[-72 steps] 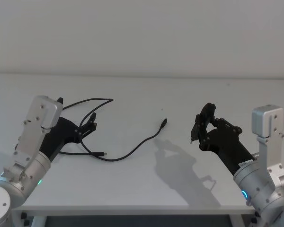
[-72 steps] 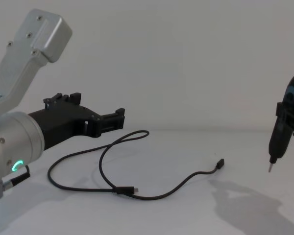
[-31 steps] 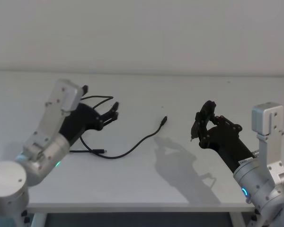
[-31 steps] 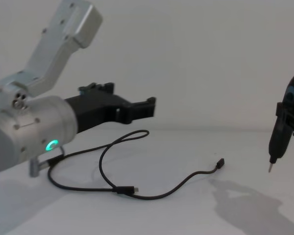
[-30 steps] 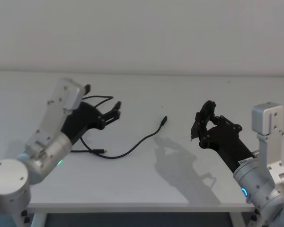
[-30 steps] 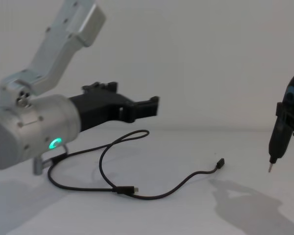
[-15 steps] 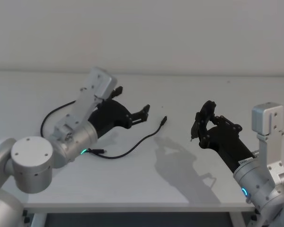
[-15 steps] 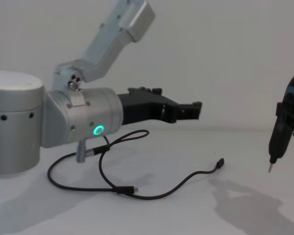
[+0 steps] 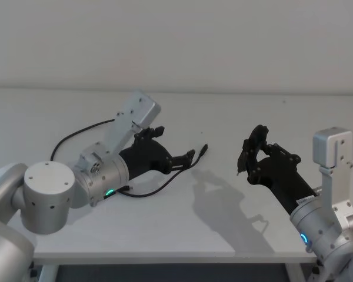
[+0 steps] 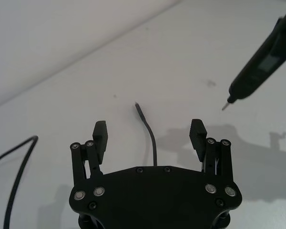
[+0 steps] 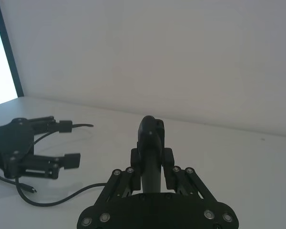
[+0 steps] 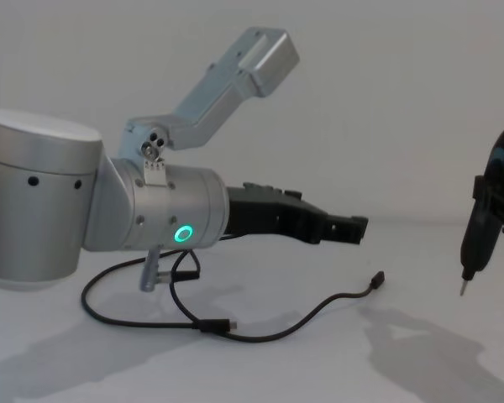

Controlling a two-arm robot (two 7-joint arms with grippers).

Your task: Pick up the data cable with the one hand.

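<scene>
The data cable (image 9: 165, 185) lies in loose black loops on the white table, one plug (image 9: 205, 150) pointing toward the middle. My left gripper (image 9: 174, 143), the one hand on the silver arm with the green ring (image 12: 183, 233), hovers open just above the stretch behind that plug. In the left wrist view the cable (image 10: 152, 141) runs between the spread fingers (image 10: 100, 130), untouched. From the chest view the gripper (image 12: 343, 227) hangs above the cable (image 12: 260, 334). My right gripper (image 9: 253, 154) stays at the right, shut on a black pen-shaped tool (image 12: 477, 231).
The table's front edge (image 9: 165, 257) runs close to me, and a plain wall rises behind the far edge. Bare tabletop (image 9: 223, 200) lies between the two arms. A bright panel (image 11: 1, 57) shows at the right wrist view's edge.
My left arm has swung right across the cable loops and lowered toward the plug end, its jaws staying open. The cable and the right arm have not moved.
</scene>
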